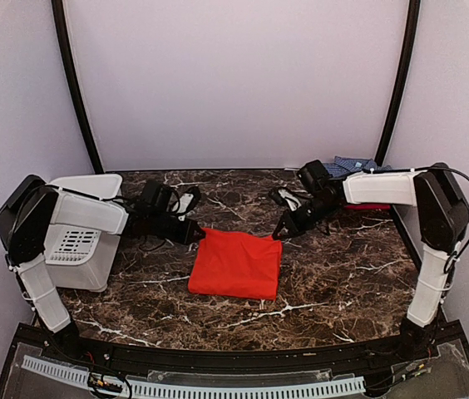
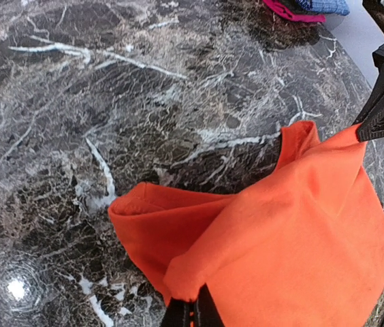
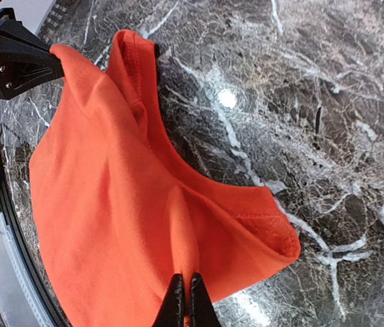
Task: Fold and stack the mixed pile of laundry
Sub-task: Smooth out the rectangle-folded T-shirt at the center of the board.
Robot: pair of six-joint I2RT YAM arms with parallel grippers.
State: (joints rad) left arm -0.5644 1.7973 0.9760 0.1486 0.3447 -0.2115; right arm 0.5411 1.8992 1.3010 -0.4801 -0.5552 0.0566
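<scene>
**Both grippers pinched on the far corners of the orange-red shirt**

The orange-red shirt (image 1: 236,264) lies in the middle of the top view on the dark marbled surface (image 1: 334,291). It is gathered into a rough rectangle, with its near edge flat and its two far corners lifted.

The left gripper (image 1: 195,235) reaches in from the left of the frame and meets the shirt's upper left corner. In the left wrist view its fingers (image 2: 190,312) are pressed together, with a bunched fold of orange cloth caught between them.

The right gripper (image 1: 281,233) comes from the right and meets the upper right corner. In the right wrist view its fingers (image 3: 183,303) are likewise closed tight on a ridge of the fabric. Each wrist view also shows the other gripper's dark tip touching the opposite corner. Between the two corners runs a smooth fold of the cloth.

The blue-and-white checked shirt (image 1: 352,164) sits at the far right edge of the surface, partly behind the right arm and well apart from the orange-red shirt. A strip of pink-red cloth (image 2: 287,12) shows under it; I cannot tell what garment that is.

A white slotted basket (image 1: 81,258) stands at the left of the frame beside the left arm, near the surface's left edge.
</scene>
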